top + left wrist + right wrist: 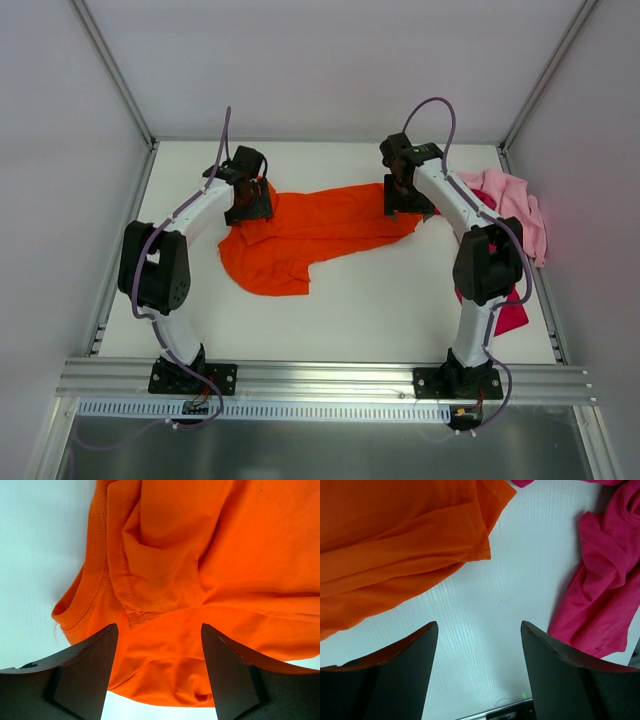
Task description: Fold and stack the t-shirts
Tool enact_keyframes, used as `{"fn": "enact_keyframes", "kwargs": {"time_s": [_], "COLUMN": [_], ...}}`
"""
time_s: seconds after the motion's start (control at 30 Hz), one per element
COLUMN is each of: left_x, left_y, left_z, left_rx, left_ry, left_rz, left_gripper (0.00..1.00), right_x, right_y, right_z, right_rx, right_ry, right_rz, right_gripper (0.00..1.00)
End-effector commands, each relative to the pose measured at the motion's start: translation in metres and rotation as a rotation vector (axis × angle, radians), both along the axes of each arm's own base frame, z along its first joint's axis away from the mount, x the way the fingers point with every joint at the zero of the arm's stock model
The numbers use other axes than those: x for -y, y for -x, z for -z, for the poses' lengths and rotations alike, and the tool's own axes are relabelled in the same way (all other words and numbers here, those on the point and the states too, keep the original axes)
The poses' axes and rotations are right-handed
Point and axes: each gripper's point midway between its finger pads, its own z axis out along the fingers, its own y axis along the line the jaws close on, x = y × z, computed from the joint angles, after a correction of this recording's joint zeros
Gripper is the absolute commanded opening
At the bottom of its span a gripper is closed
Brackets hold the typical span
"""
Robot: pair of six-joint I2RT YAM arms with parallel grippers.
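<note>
Stretching sideways across the worktop [380, 300], the orange shirt [310, 235] lies under the spread left tool [250, 205], its other end just beside the spread right tool [408, 200].

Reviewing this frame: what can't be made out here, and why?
1. Magenta shirt: top view, the right arm covers most of it; the right wrist view cuts it off at the frame edge.
2. Orange shirt: top view, the left gripper hides its left end; left wrist view cannot show whether the gripper touches cloth.
3. Pink shirt: top view, bunched, its left side behind the right arm.
</note>
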Motion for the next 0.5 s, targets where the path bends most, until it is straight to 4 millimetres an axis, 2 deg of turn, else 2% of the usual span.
{"fn": "enact_keyframes", "kwargs": {"time_s": [0.0,0.17,0.27,0.3,0.47], "left_x": [0.007,0.006,0.012,0.017,0.045], "left_y": [0.003,0.025,0.042,0.046,0.068], "left_z": [-0.004,-0.014,-0.016,-0.019,-0.012], "left_rx": [0.002,-0.035,-0.058,-0.054,-0.103], "left_ry": [0.028,0.052,0.097,0.115,0.159], "left_rz": [0.020,0.002,0.035,0.055,0.136], "left_gripper": [0.69,0.72,0.76,0.76,0.77], "right_x": [0.010,0.014,0.011,0.007,0.001], "right_y": [0.001,0.005,0.004,0.004,-0.008], "right_z": [-0.010,-0.003,-0.002,-0.001,0.021], "right_rx": [0.045,0.037,0.042,0.042,0.002], "right_ry": [0.035,0.050,0.024,0.006,-0.023], "right_rz": [0.068,0.094,0.104,0.101,0.120], "right_gripper": [0.71,0.73,0.73,0.73,0.73]}}
